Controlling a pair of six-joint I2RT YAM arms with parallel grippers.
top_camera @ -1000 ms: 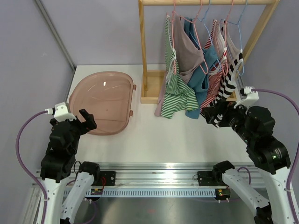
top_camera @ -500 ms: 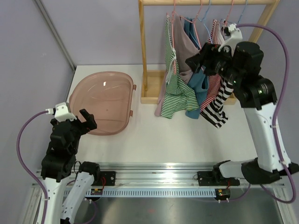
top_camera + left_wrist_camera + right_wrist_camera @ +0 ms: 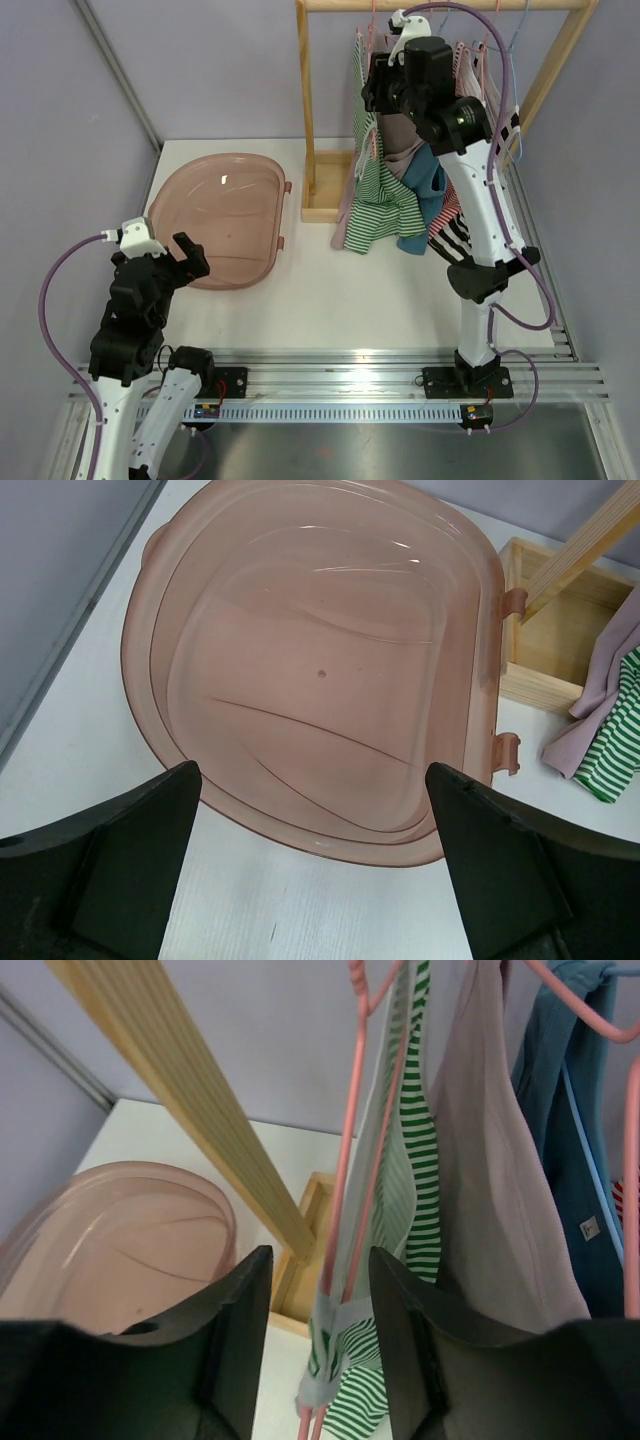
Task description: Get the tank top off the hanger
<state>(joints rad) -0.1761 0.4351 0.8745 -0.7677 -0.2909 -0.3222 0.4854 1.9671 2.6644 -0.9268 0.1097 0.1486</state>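
The right fingers [image 3: 235, 1345] are half open and closing, straddling the pink hanger [image 3: 341, 1170] and striped tank top [image 3: 414, 1140] hanging between them, gripping neither; removal is not yet begun. The left fingers [image 3: 120, 865] are gaping wide, empty.

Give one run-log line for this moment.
left hand: open, near pink tub | right hand: closing, astride pink hanger of green striped tank top | removal: pending

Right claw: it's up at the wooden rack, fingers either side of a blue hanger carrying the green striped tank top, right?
Not quite. The hanger between the right claw's fingers is pink, not blue, as the right wrist view shows. The rest holds: the claw is up at the wooden rack, and that hanger carries the green striped tank top.
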